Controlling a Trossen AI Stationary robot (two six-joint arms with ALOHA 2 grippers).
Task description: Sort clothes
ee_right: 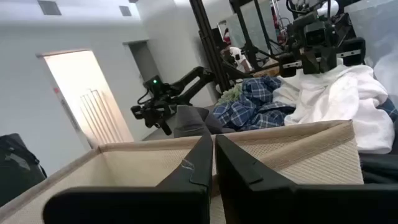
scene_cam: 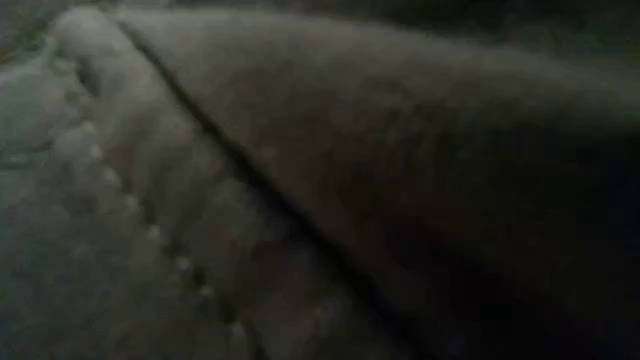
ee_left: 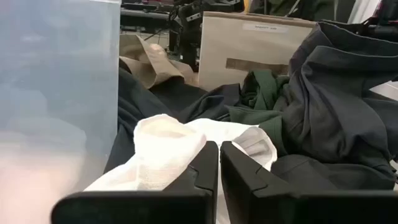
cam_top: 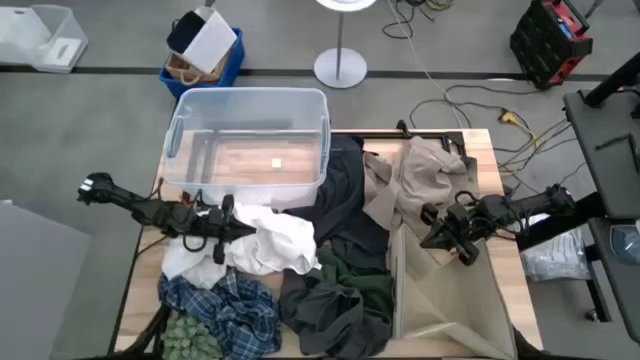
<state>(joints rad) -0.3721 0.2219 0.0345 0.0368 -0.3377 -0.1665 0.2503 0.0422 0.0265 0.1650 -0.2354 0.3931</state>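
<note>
On the desk (cam_top: 480, 150), the left gripper (cam_top: 232, 232) rests on the white garment (cam_top: 275, 240), jaws together, while the right gripper (cam_top: 432, 238) hovers over the beige bin (cam_top: 450, 300), jaws together.

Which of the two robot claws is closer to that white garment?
The left. The left gripper sits at the white garment, fingers closed at its edge. The right gripper is across the table, over the beige fabric bin, apart from it.

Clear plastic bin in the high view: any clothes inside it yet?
No. The clear plastic bin shows only its bare bottom; the clothes lie heaped on the table beside it.
</note>
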